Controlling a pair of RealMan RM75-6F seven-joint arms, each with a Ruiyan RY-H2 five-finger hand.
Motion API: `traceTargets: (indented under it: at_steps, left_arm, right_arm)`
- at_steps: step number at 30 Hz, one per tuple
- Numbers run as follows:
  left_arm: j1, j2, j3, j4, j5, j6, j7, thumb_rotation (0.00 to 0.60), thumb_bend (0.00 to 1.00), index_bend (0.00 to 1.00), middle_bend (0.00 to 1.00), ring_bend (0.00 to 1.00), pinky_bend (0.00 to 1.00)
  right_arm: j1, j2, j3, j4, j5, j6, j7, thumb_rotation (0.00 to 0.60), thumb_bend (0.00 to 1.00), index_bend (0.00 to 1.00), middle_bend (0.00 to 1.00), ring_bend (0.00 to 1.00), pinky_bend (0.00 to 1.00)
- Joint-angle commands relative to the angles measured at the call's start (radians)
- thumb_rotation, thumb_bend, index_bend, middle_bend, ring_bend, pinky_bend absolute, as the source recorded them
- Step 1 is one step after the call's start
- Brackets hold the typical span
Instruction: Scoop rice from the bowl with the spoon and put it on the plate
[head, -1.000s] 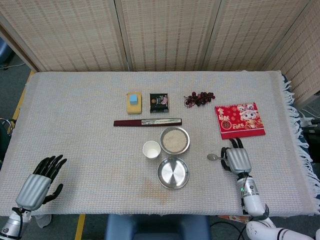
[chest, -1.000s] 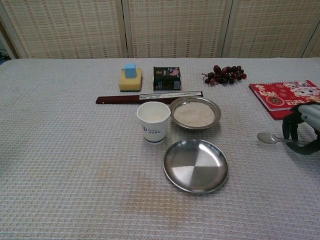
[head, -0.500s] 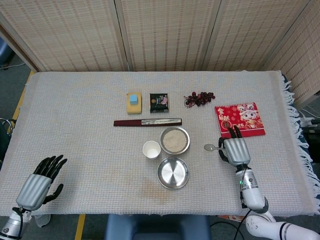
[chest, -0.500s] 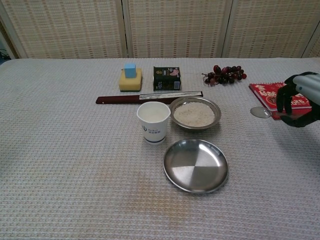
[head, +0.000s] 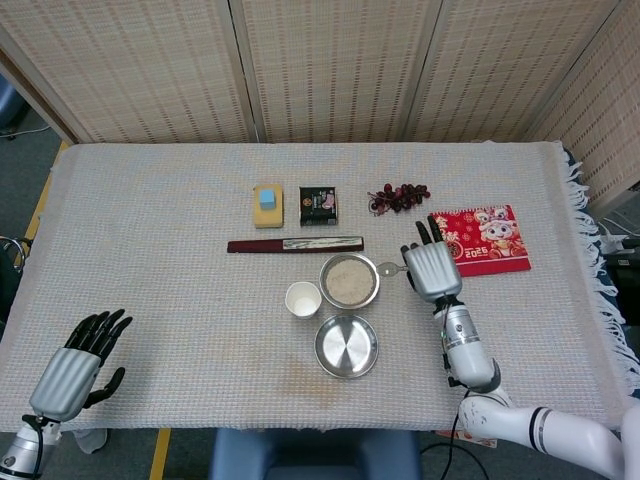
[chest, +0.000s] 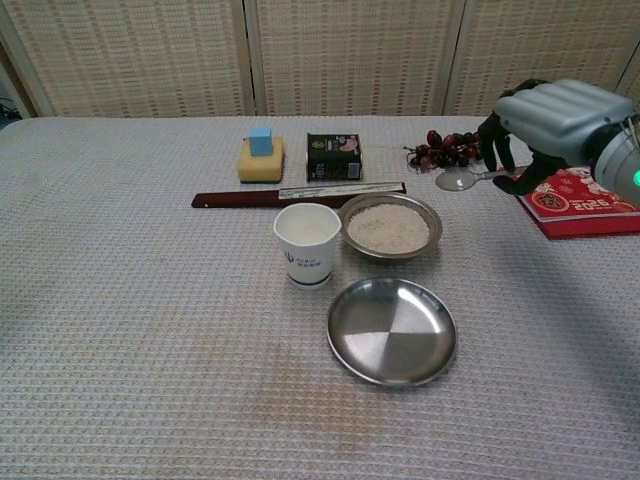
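A metal bowl of rice (head: 349, 280) (chest: 390, 227) sits mid-table, with an empty steel plate (head: 346, 346) (chest: 391, 331) just in front of it. My right hand (head: 429, 268) (chest: 549, 122) holds a metal spoon (head: 389, 268) (chest: 459, 179) raised in the air, its bowl pointing left toward the rice bowl's right rim. The spoon looks empty. My left hand (head: 80, 360) is held open above the table's front left corner, far from everything; the chest view does not show it.
A white paper cup (head: 303, 299) (chest: 307, 243) stands left of the rice bowl. Behind lie a dark knife-like bar (head: 294, 244), a yellow sponge with a blue block (head: 268, 204), a small dark packet (head: 319, 203), grapes (head: 398, 196) and a red calendar (head: 480, 239).
My right hand lifted the spoon off the cloth and carried it up and left, from the table's right side to beside the rice bowl. The left hand stayed still.
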Motion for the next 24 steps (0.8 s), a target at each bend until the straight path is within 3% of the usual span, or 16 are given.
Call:
traceTargets:
  at_steps: [1,10,24]
  left_arm:
    - [0.000,0.003,0.001,0.000,0.003,0.002,-0.006,0.600,0.42,0.00,0.00,0.00,0.09]
    - [0.000,0.013,0.002,0.005,0.007,0.007,-0.032,0.600,0.42,0.00,0.00,0.00,0.09]
    - [-0.002,0.014,0.003,0.005,0.011,0.006,-0.038,0.600,0.41,0.00,0.00,0.00,0.09]
  right_arm:
    - [0.092,-0.054,0.011,0.037,0.058,-0.024,-0.120,0.600,0.33,0.96,0.56,0.08,0.00]
    - [0.201,-0.143,-0.049,0.136,0.101,-0.031,-0.319,0.600,0.33,0.96,0.56,0.09,0.00]
    - [0.246,-0.219,-0.082,0.182,0.165,-0.035,-0.368,0.600,0.33,0.96,0.56,0.10,0.00]
